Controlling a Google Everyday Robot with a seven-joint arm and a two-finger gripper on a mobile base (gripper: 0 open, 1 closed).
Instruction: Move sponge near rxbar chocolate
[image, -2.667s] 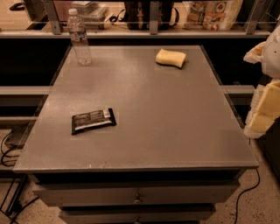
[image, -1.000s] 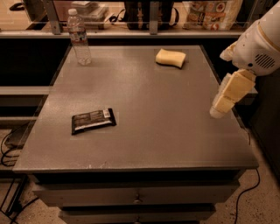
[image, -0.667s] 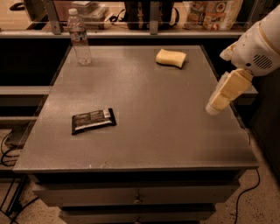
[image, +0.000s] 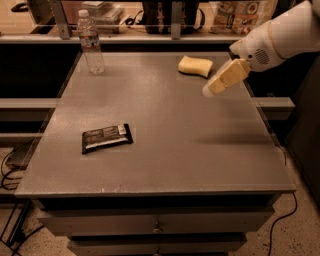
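1. Work surface. We see a grey table (image: 175, 145) with a matte top. Drawer fronts (image: 157, 226) sit below its near edge.

2. Gripper. The gripper (image: 209, 91) is over the far right part of the table. It hangs on a white arm (image: 280, 36) that enters from the upper right corner of the view. The pale yellow tip slants down and to the left. It lies just to the right of the sponge and slightly nearer the camera. We see a narrow gap between the two, so it does not appear to touch the sponge. The pincer is wide open; it holds nothing that we can see.

3. Sponge. The sponge (image: 195, 66) lies flat on the table near the far edge, right of centre.

4. Rxbar chocolate. The rxbar chocolate (image: 106, 137) lies flat on the left half of the table, towards the near edge. Its long side is slightly tilted. It is well apart from the sponge and from the gripper.

5. Other items. A clear water bottle (image: 91, 42) stands upright at the far left corner. A dark cable (image: 281, 220) trails on the floor at the right.
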